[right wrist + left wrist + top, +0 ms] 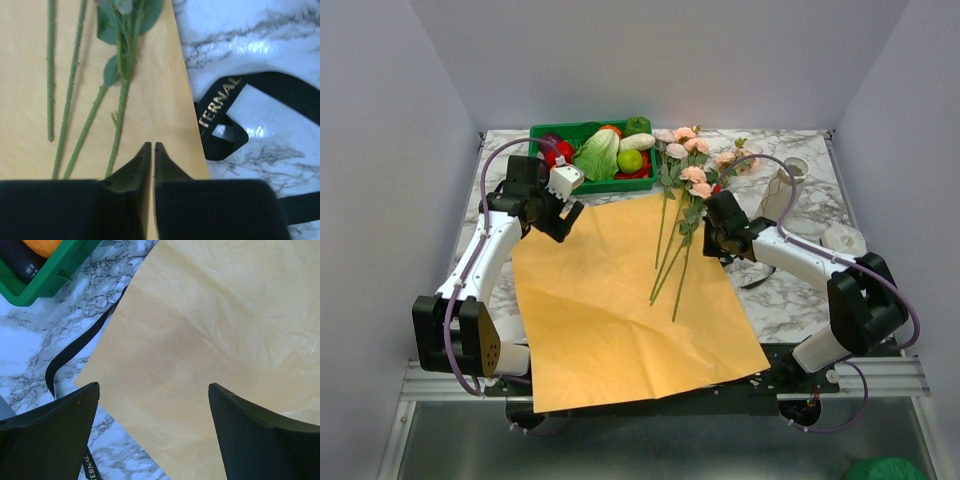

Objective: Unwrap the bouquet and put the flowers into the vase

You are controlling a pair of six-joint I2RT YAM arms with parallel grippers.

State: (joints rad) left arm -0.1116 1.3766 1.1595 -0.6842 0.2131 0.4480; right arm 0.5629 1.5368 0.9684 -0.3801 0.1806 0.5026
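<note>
Marble table inside plain grey walls. Nearest the arms, an orange paper sheet (620, 310) lies open and flat. Left gripper (152, 390) hangs over the sheet's far left corner, fingers spread wide and empty. Right gripper (152, 146) sits at the sheet's right edge, fingers nearly together, gripping nothing. Flowers (685, 175) lie loose on the paper, stems just left of and ahead of the right fingers. A black ribbon (225, 115) lies just to their right. Unwrapping looks done; next, the right fingers would need to open and close on a stem. Beyond and right of them sits the vase (782, 190), with no flowers in it. Beyond the left fingers, a green tray (542, 131) holds plastic vegetables, including lettuce (600, 155).
</note>
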